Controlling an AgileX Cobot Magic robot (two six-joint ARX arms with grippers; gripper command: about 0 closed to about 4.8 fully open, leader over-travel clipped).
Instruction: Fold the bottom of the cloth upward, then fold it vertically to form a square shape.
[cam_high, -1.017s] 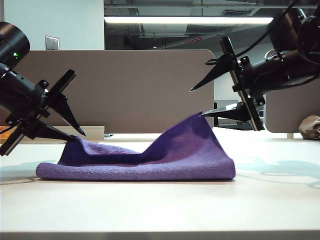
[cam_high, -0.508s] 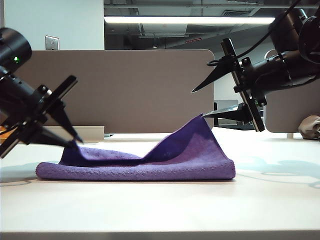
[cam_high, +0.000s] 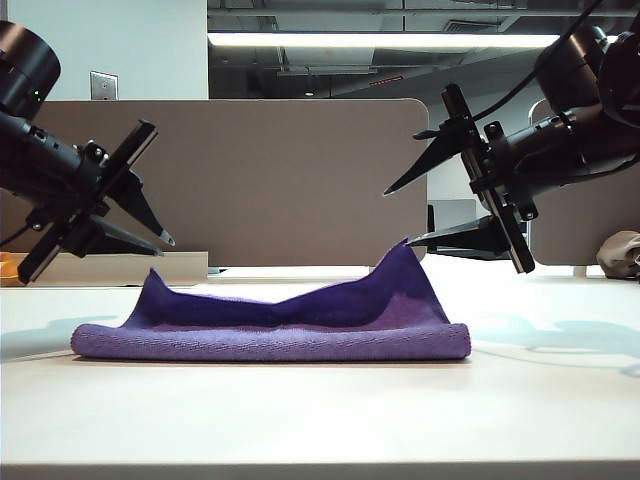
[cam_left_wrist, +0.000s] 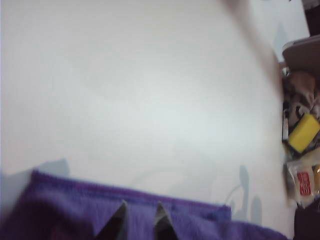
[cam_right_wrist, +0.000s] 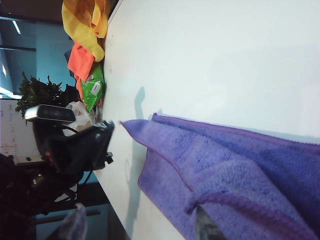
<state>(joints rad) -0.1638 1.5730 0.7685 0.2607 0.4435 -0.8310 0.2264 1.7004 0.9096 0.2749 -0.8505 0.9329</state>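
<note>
While the exterior view shows both grippers, left (cam_high: 160, 245) and right (cam_high: 398, 215), jaws parted, empty, above the cloth (cam_high: 270, 325), left wrist adds a yellow sponge (cam_left_wrist: 303, 132).

Both arms are matte black. The left claw (cam_high: 150, 215) has two slim, tapering black fingers with pale tips, set on a flat crossbar; behind it sits a thick round housing carrying a small green light. The right claw (cam_high: 400, 215) has the same pointed black fingers on a crossbar studded with screws, and a black cable loops away behind it.
</note>
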